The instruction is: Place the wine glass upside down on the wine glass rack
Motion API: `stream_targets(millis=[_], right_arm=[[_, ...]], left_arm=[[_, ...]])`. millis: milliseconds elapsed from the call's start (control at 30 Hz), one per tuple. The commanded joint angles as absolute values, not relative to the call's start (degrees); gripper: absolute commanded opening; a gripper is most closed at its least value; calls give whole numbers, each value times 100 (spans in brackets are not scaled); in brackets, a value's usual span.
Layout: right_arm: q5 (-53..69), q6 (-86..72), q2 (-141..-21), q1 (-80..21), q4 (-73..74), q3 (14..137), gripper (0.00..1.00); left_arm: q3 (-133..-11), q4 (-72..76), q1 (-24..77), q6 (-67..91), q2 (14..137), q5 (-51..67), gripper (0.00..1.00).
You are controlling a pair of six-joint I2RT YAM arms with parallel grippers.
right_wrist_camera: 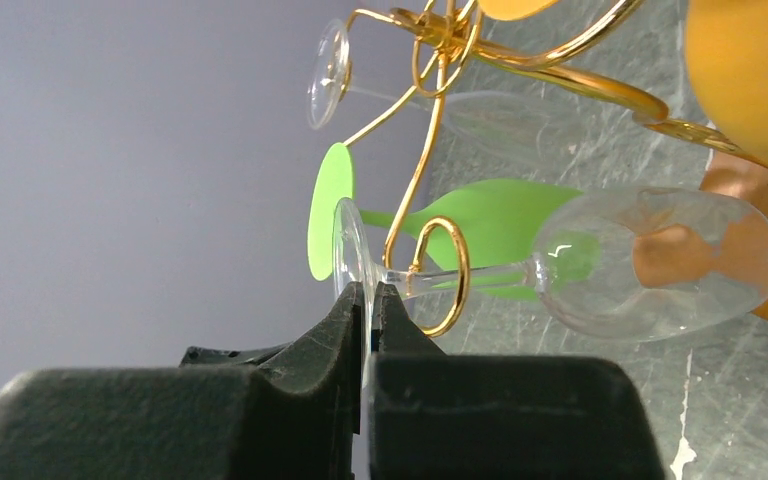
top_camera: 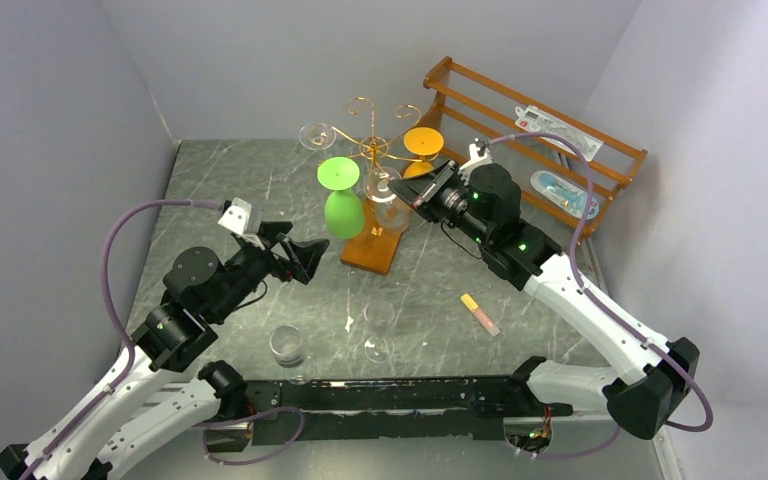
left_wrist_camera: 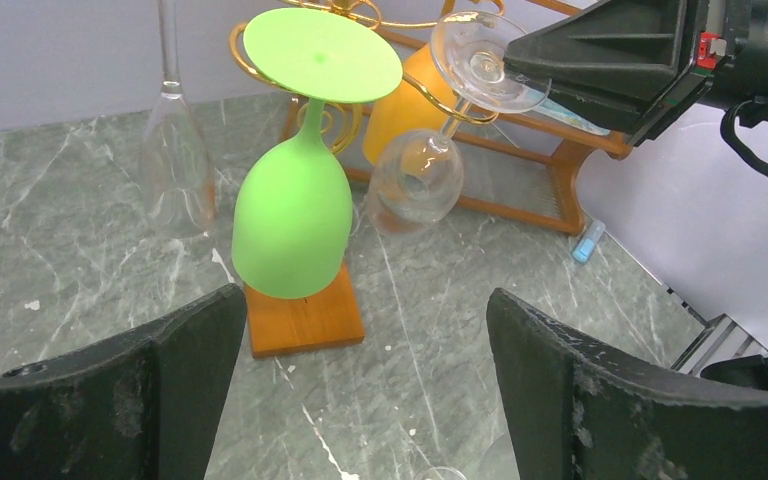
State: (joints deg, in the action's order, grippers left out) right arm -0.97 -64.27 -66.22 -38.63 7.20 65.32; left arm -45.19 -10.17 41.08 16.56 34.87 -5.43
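The wine glass rack (top_camera: 365,148) is a gold wire tree on an orange-brown wooden base (top_camera: 370,250). My right gripper (top_camera: 422,195) is shut on the foot of a clear wine glass (top_camera: 388,200). In the right wrist view the fingertips (right_wrist_camera: 370,292) pinch the foot's rim, the stem lies inside a gold curl (right_wrist_camera: 440,275), and the bowl (right_wrist_camera: 660,262) hangs beyond it. In the left wrist view the glass (left_wrist_camera: 415,180) hangs upside down and tilted. My left gripper (top_camera: 305,258) is open and empty, left of the base, with only table between its fingers (left_wrist_camera: 360,310).
A green glass (top_camera: 342,205), an orange glass (top_camera: 422,145) and a clear glass (top_camera: 315,135) hang on the rack. A brown slatted shelf (top_camera: 550,140) stands at the back right. Two clear glasses (top_camera: 288,345) (top_camera: 379,330) and a yellow-pink marker (top_camera: 479,313) are on the table near the front.
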Motion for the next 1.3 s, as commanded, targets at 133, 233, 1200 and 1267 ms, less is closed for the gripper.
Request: stream_targets(millis=[133,233,1200,1267], right_arm=[[-596,-6300,-6460,-3777,629,6477,0],[-648,-6288,-6473,-3771,581,6430,0],[-1152,-5631,-5488,-3763,1228,5991,57],[-1078,-5363,-5302,-3762,1310,5834,60]], left_arm=[[-4676,-1185,4126,1690,3419,-688,94],[-4655,-1186,4129,1700,3423,-687,94],[-5403,-2614,4127,1200,3489,-1104,96],[-5482,-2797,4128,1197,3521,-1101,96]])
